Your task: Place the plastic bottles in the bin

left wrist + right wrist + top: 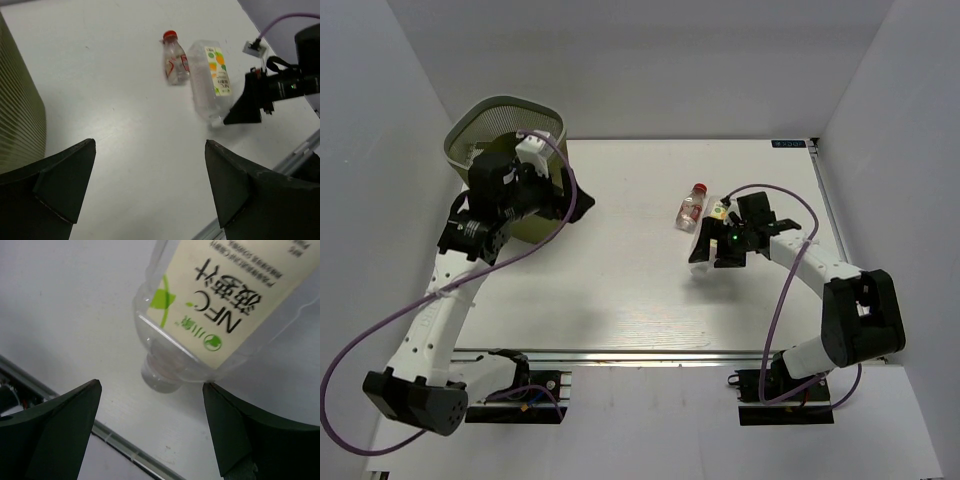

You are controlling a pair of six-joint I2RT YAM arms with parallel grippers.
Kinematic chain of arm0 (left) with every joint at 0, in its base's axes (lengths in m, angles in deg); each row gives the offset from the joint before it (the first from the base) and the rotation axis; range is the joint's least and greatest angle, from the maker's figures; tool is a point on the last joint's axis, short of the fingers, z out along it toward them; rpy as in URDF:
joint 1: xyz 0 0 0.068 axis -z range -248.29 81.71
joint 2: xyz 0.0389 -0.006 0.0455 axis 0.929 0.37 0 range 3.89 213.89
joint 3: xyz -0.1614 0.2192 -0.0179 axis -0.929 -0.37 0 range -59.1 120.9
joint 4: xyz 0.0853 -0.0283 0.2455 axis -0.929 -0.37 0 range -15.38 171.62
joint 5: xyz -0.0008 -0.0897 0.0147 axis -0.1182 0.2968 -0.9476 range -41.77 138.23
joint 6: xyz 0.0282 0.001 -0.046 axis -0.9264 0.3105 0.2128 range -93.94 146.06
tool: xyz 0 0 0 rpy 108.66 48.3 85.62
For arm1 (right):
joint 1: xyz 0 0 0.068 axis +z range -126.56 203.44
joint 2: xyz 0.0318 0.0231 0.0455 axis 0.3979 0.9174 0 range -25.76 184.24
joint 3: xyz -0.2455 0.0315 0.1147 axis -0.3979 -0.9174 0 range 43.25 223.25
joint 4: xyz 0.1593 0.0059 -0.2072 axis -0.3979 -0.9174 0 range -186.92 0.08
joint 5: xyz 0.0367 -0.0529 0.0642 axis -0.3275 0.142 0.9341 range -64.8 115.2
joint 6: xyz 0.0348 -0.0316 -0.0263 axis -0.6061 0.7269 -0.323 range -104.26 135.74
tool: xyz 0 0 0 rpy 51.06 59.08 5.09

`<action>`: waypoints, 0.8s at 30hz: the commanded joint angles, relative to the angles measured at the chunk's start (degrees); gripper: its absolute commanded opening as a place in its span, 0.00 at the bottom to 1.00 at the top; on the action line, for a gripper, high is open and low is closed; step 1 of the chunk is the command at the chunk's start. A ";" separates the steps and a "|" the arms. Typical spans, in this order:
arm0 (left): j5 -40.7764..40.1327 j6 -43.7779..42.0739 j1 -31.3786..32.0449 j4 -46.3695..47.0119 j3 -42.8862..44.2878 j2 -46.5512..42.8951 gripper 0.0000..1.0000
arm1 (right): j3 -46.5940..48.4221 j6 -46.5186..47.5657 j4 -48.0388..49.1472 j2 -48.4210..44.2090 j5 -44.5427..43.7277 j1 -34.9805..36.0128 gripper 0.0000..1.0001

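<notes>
The olive-green mesh bin stands at the table's far left; its wall fills the left edge of the left wrist view. My left gripper hangs beside the bin, open and empty. A red-capped bottle lies mid-table. A juice-labelled bottle lies just right of it. My right gripper is open over that bottle's clear-capped neck end, one finger on each side, holding nothing. The juice label shows in the upper right of the right wrist view. No other bottles show.
The table's front metal rail runs some way in front of my right gripper. White walls enclose the table on three sides. A purple cable loops off my left wrist near the bin.
</notes>
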 commanded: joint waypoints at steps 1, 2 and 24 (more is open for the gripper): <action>5.25 0.86 0.16 -0.28 -3.84 -4.93 0.99 | -1.75 -5.32 5.76 0.28 -6.63 0.70 0.88; 5.25 0.87 0.16 -0.28 -4.46 -5.46 0.99 | -2.19 -5.76 6.56 0.28 -6.81 0.87 0.88; 6.48 6.84 0.16 -0.97 -16.24 -15.49 0.99 | -8.08 -14.38 11.75 3.00 -16.48 3.34 0.70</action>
